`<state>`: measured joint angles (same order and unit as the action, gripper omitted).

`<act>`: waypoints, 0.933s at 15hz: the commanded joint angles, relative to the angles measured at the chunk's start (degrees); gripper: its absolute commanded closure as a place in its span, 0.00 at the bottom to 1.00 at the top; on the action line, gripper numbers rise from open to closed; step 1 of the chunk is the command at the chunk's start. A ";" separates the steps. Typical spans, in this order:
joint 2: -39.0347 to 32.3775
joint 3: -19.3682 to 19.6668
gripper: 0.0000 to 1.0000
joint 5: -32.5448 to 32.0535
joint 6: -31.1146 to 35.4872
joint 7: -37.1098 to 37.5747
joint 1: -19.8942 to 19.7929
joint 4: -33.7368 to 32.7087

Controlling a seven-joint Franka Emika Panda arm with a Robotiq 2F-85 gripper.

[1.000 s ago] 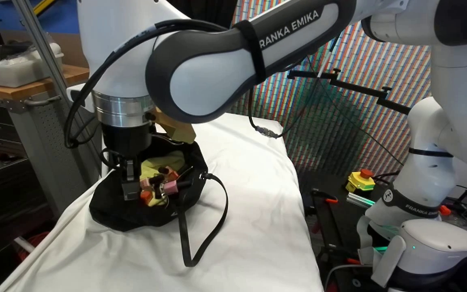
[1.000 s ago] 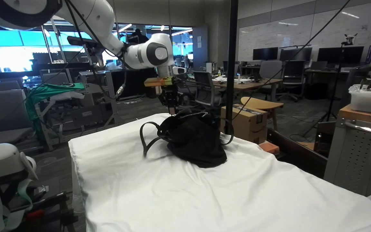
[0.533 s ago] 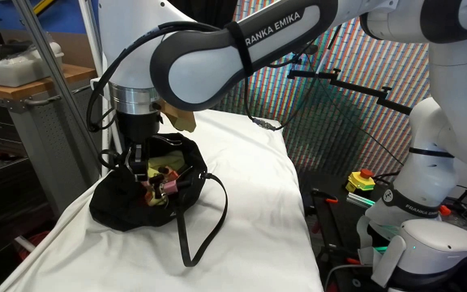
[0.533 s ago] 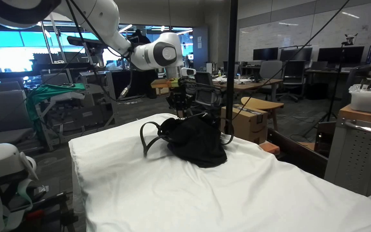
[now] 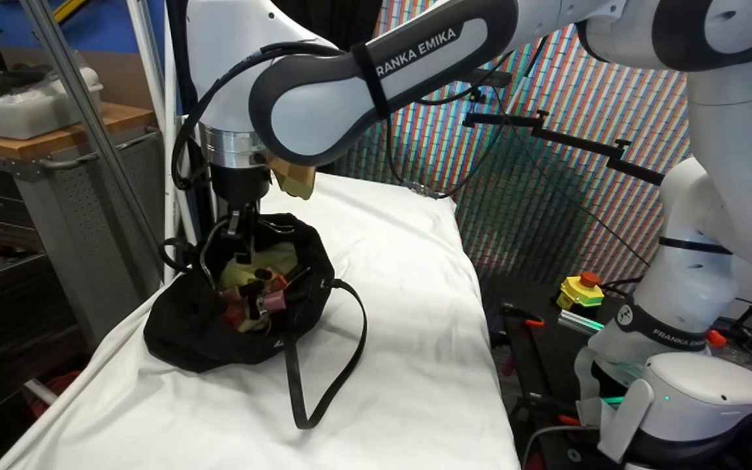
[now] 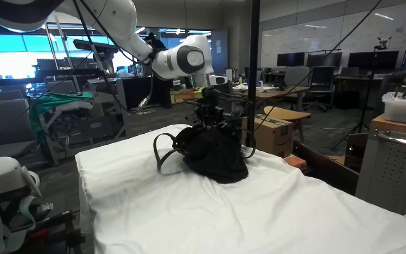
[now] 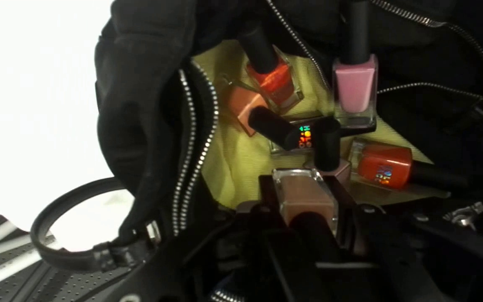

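My gripper (image 7: pixel 301 186) is shut on a nail polish bottle with tan polish (image 7: pixel 306 195), held by its glass sides with its black cap toward the palm. The gripper is over the open mouth of a black bag, in both exterior views (image 5: pixel 243 254) (image 6: pixel 209 121). The bag (image 5: pixel 213 346) (image 6: pixel 217 155) has a yellow lining (image 7: pixel 229 167). Inside it lie several other bottles: a pink one (image 7: pixel 355 88), a red one (image 7: pixel 386 167), an orange-red one (image 7: pixel 281 86), a peach one (image 7: pixel 245 102) and a dusky pink one (image 7: pixel 342 173) partly hidden behind the held bottle.
The bag stands on a table with a white cloth (image 5: pixel 415 339). Its strap (image 5: pixel 346 372) loops out onto the cloth. Zippers (image 7: pixel 208 142) edge the bag's mouth. A black post (image 6: pixel 254 70) and a cardboard box (image 6: pixel 270 135) stand beyond the bag.
My gripper has moved across from the bag's edge to over its mouth, rightward in both exterior views. The bag has not visibly moved.
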<state>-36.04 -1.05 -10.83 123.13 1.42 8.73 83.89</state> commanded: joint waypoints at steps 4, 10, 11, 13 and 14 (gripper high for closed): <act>-0.62 2.05 0.23 -0.38 1.38 7.28 0.52 -0.63; 1.34 1.79 0.00 0.58 1.61 10.22 0.26 1.70; 2.20 1.53 0.00 1.02 1.57 10.15 0.06 2.76; 4.46 1.05 0.00 2.22 1.32 10.15 -0.31 5.54; 5.69 1.10 0.00 2.54 1.48 10.48 -0.26 7.08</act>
<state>-35.53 0.26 -9.79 124.10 10.94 8.75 85.27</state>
